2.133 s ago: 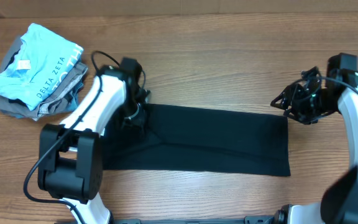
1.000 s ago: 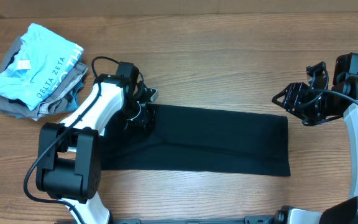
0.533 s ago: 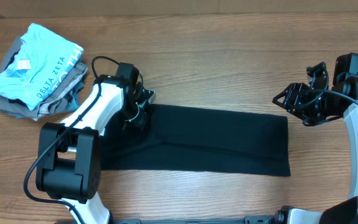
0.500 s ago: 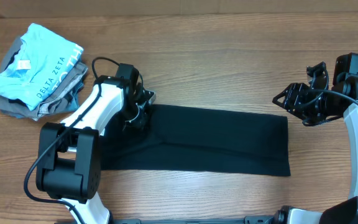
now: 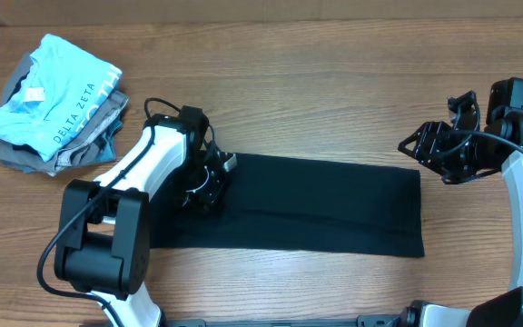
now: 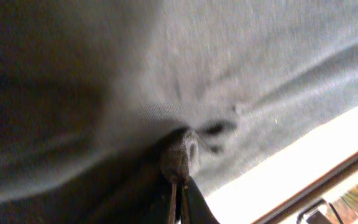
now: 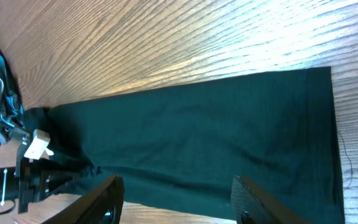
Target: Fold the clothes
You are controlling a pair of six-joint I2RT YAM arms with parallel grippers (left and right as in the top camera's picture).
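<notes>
Looking down on the table, I have the shirt lying as a long black band across the middle. It looks already folded lengthwise, and it is flat with few creases. My left gripper sits on the band's left end away from the far edge. The wrist view shows its jaws pinched together on a small ridge of shirt cloth. I judge the pinch is there to adjust the cloth at this end. My right gripper hangs just off the shirt's far right corner, jaws apart and empty. Well off at the far left, a blue garment lies on grey ones. Nothing sits on the shirt between its ends, though my own left arm hides its near left corner.
</notes>
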